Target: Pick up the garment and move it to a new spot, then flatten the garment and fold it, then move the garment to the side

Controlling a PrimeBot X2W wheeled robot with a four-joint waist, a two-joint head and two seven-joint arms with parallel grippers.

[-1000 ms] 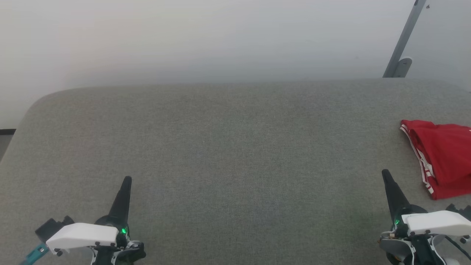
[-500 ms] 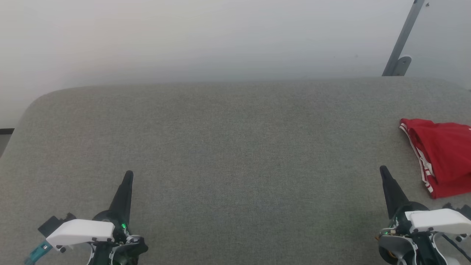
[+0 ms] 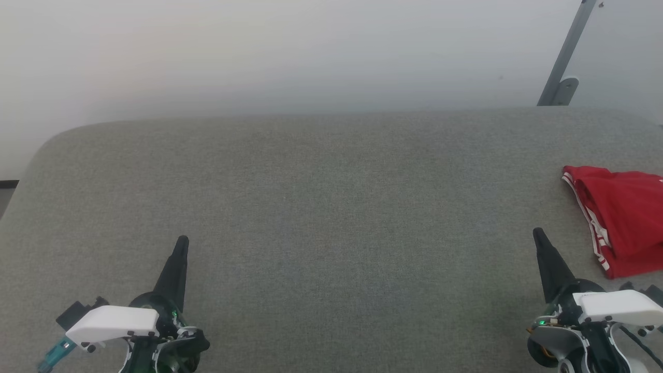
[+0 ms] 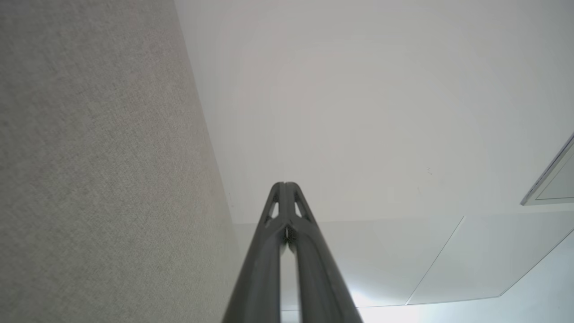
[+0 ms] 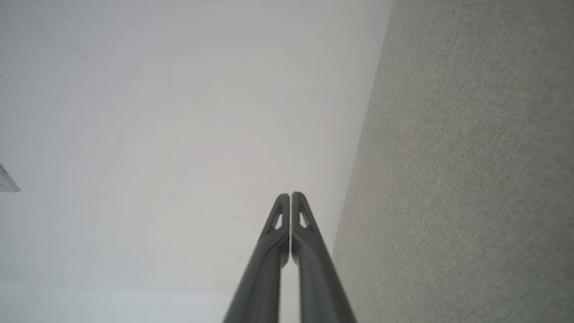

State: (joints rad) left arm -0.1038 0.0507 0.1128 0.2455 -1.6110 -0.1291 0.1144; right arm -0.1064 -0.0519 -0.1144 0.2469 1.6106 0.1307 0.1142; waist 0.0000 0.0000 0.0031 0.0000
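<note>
- Two grippers sit low at the near edge of a grey fabric surface (image 3: 331, 207), one in each bottom corner of the head view.
- At the far left, the left gripper (image 3: 181, 241) has its dark fingers pressed together into a single tapering point. It leans up and slightly to the right above the fabric and grips nothing.
- In the left wrist view its fingers (image 4: 264, 260) meet at the tips. Grey fabric fills that view's left side and a pale wall its right.
- Across the middle, the surface runs the full width of the head view, with a rounded far-left corner and the pale wall (image 3: 311, 52) behind it.
- Toward the right, the right gripper (image 3: 536, 231) is likewise closed to a point, leaning up and slightly to the left, and carries nothing.
- In the right wrist view its fingers (image 5: 314, 269) touch at the tips, with the wall on that view's left and fabric on its right.
- At the far right, the garment (image 3: 624, 217) lies folded on the surface and is cut off by the frame edge. Red-and-white striped trim runs down its left side. It is near the right gripper's tip but apart from it.
- Above it, a grey metal bar (image 3: 567, 52) slants up against the wall.
</note>
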